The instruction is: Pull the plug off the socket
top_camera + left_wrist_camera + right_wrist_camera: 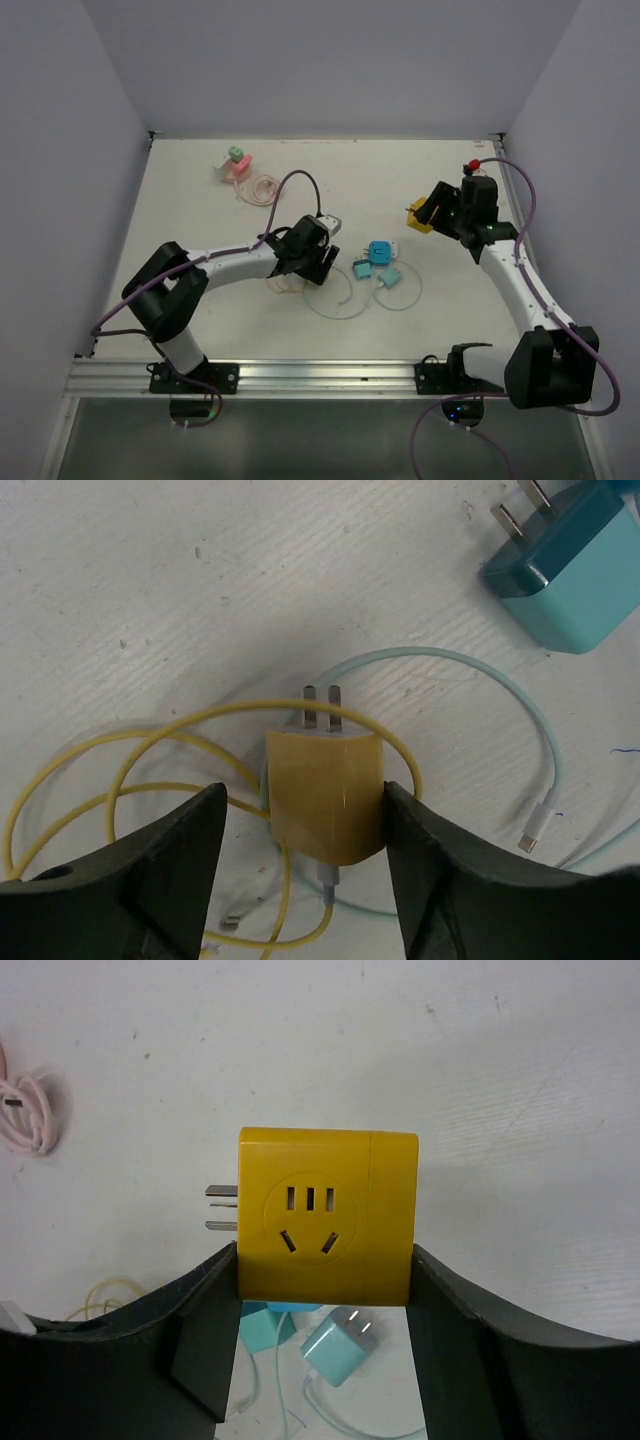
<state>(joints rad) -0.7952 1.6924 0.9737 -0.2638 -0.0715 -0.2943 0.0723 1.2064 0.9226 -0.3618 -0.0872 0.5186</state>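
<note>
From above, the yellow plug (283,285) is mostly hidden under the left gripper (303,265), left of the table's (200,200) middle. The left wrist camera shows it plainly: a rounded mustard block lying flat, its long axis and two metal prongs pointing away from the wrist, with yellow cable (130,745) looped around it. The jaws straddle it wide, one finger touching and the other apart. Well to the right, the right gripper (325,1260) clamps the yellow socket (325,1215), hole-face toward its camera.
</note>
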